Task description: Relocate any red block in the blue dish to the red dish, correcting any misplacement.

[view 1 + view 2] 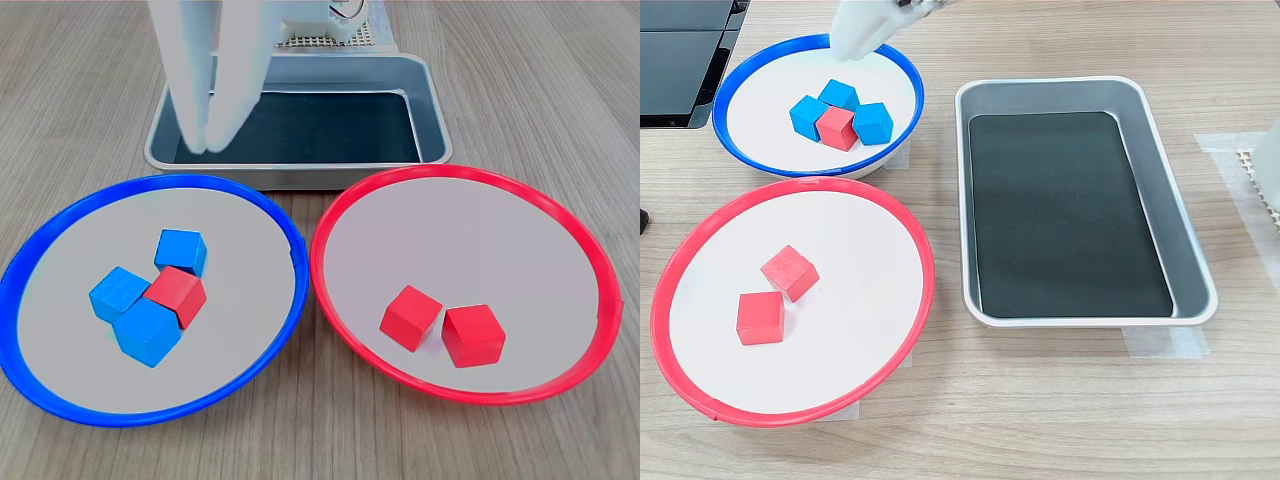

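Red against blue marked the problem in the first exterior view: the red block [177, 295] lay inside the blue dish [60, 245], wedged among three blue cubes [181, 251] and touching all of them, close to the dish's middle. That tight cluster would leave little room for fingers on its sides. The red dish [560, 215] sat just beside it at 3 o'clock, already holding two red cubes [411, 317], so it was clearly the sorting target. The gripper [205, 145] hung over the blue dish, its white fingers drawn nearly together and holding nothing, probably poised before reaching in. The arm above it was cut off by the frame's top.

From the second exterior view, the red block [837, 127] sat among the blue cubes in the blue dish [740, 78], with the red dish [790, 197] at 6 o'clock from it. Only a blurred white tip of the gripper [862, 30] showed at the dish's far rim; its opening could not be read there. The wooden surface [1060, 400] carried everything.
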Robot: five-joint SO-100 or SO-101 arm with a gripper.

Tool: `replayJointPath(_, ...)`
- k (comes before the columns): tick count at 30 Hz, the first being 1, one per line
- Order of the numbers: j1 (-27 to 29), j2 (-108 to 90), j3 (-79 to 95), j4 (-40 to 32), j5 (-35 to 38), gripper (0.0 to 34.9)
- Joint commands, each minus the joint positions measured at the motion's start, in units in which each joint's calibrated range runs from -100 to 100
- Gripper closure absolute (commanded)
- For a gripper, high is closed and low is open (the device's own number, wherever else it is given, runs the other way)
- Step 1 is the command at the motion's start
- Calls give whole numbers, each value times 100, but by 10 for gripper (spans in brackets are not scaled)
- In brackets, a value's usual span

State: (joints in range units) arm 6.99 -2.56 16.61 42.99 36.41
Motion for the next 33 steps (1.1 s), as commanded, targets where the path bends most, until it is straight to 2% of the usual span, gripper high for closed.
replayJointPath(1, 181, 550, -646, -43, 357, 347)
replayJointPath(10, 557, 1855, -1510, -35, 337, 346)
replayJointPath(14, 651, 2213, -1875, 14, 298, 291)
replayJointPath(23, 670, 2495, -2011, 23, 239, 224)
replayJointPath(33, 604, 2503, -1847, 105, 239, 225)
